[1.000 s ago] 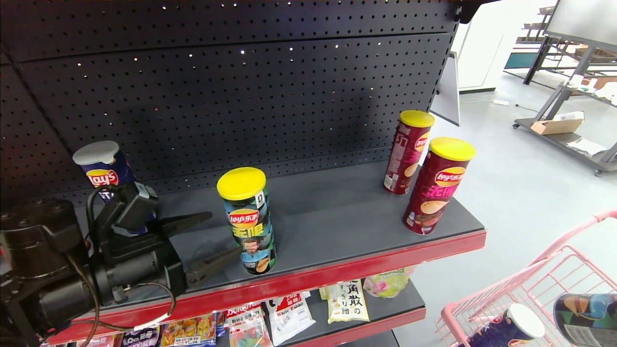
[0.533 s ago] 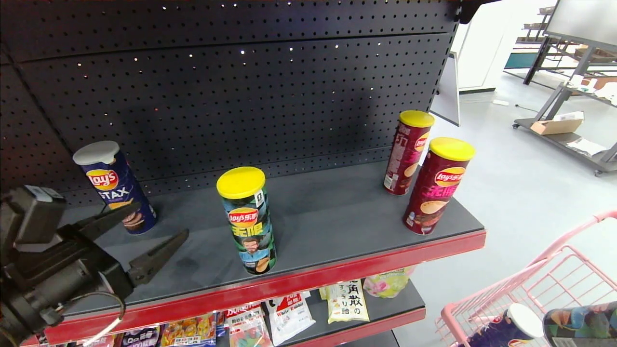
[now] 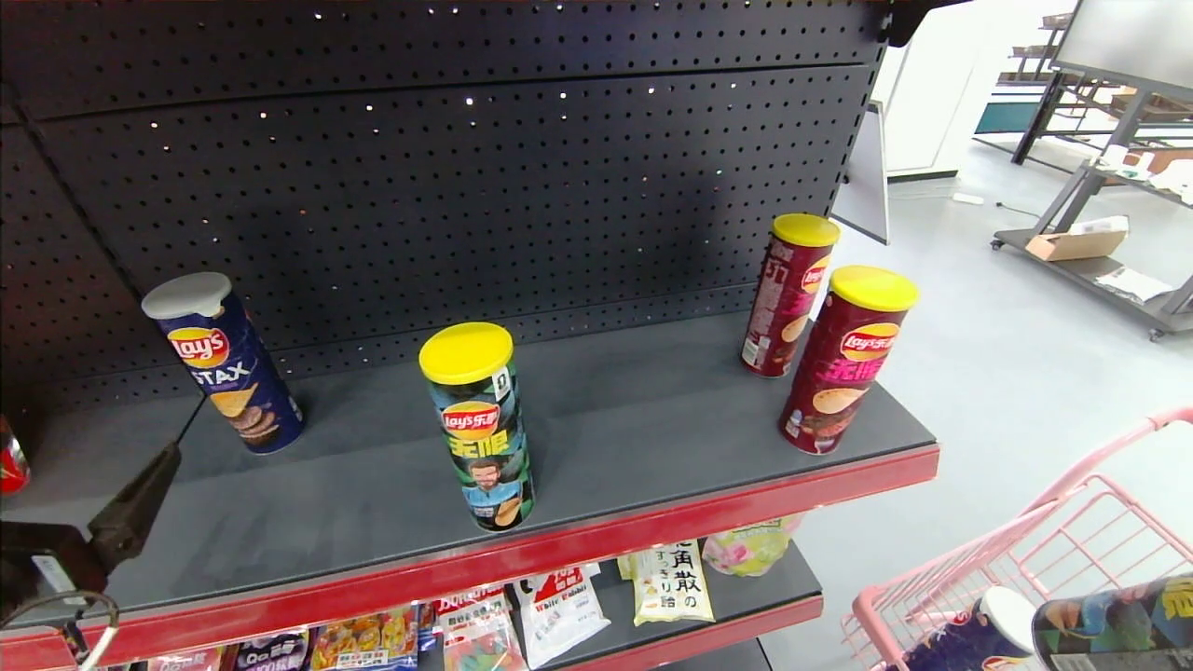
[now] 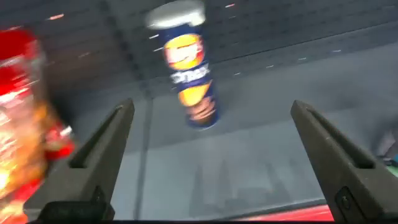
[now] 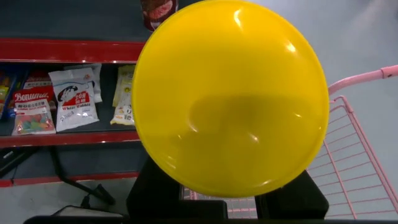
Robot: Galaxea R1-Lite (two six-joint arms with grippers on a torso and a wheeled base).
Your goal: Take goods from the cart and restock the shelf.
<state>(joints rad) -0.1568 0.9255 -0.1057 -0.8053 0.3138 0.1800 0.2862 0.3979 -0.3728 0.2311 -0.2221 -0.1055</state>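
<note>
On the grey shelf (image 3: 643, 419) with a red front edge stand a blue chip can (image 3: 224, 368), a green-black can with a yellow lid (image 3: 480, 438) and two maroon cans (image 3: 792, 298) (image 3: 843, 363). My left gripper (image 4: 214, 162) is open and empty at the shelf's left end, facing the blue chip can (image 4: 189, 68); one of its fingers (image 3: 140, 494) shows at the edge of the head view. My right gripper is shut on a green-black chip can (image 3: 1109, 624) over the pink cart (image 3: 1072, 522). That can's yellow lid (image 5: 230, 93) hides the fingers.
A blue can with a white lid (image 3: 979, 634) lies in the cart. Snack bags (image 3: 559, 615) line the lower shelf. A red packet (image 4: 18, 124) sits just left of my left gripper. A black pegboard (image 3: 466, 168) backs the shelf, with free room between the cans.
My left gripper has pulled back to the left, away from the green-black can on the shelf, staying open. The can in my right gripper has shifted a little to the left.
</note>
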